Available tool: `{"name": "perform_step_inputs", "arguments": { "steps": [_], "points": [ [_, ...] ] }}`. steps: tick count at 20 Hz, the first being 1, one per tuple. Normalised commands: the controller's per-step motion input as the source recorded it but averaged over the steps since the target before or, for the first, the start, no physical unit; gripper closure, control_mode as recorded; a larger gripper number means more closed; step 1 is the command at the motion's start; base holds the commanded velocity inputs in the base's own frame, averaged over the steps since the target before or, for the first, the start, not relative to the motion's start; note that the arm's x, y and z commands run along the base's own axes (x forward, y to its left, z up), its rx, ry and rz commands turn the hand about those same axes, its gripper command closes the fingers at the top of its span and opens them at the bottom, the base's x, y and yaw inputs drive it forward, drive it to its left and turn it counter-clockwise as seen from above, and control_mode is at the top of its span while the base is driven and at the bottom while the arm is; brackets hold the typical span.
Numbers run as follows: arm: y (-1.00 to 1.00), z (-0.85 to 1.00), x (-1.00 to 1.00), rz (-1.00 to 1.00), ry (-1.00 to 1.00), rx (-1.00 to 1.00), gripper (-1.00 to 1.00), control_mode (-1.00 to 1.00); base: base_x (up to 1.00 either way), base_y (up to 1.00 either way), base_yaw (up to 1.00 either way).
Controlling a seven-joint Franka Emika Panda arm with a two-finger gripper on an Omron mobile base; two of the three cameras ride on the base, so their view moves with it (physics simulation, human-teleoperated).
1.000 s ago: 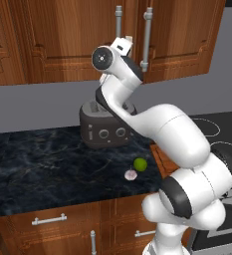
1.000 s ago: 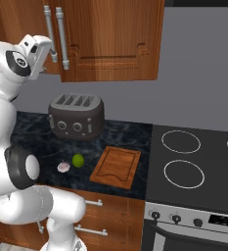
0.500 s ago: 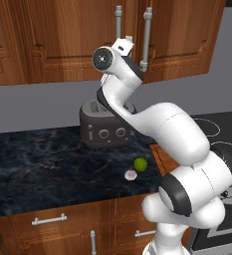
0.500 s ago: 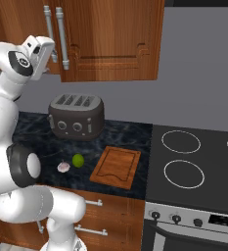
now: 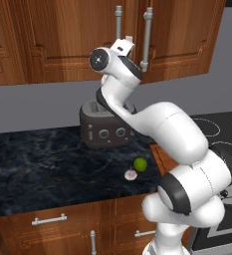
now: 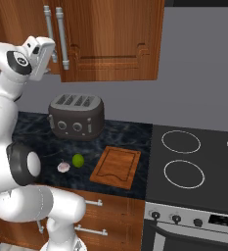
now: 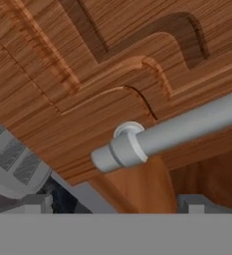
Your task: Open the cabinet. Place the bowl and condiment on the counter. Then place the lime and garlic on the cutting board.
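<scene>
The cabinet has its left wooden door shut and the right one ajar. My gripper is open, its two fingertips on either side of the lower end of the left silver handle without touching it. Seen from the base, my hand is raised in front of that handle. The lime and the garlic lie side by side on the dark counter, left of the cutting board. The bowl and condiment are out of view.
A dark grey toaster stands on the counter under the cabinet, behind the lime. A black stovetop lies right of the board. The right door's handle hangs free beside my hand. Drawers run below the counter.
My hand has edged slightly closer to the cabinet handle. The jaws have stayed open, and the things on the counter have not moved.
</scene>
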Motion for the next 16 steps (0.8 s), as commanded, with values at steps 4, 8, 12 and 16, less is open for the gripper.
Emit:
{"name": "perform_step_inputs", "arguments": {
  "steps": [4,8,12,16],
  "points": [
    [-0.23,-0.01,-0.01,-0.1,0.0,0.0,-1.0,-1.0,0.0,0.0,0.0],
    [-0.38,0.0,-0.24,-0.13,0.0,0.0,-1.0,-1.0,0.0,0.0,0.0],
    [-0.46,0.0,-0.43,-0.15,0.0,0.0,-1.0,-1.0,0.0,0.0,0.0],
    [-0.48,0.0,-0.57,-0.16,-0.03,0.0,-1.0,-1.0,0.0,0.0,0.0]
  ]
}}
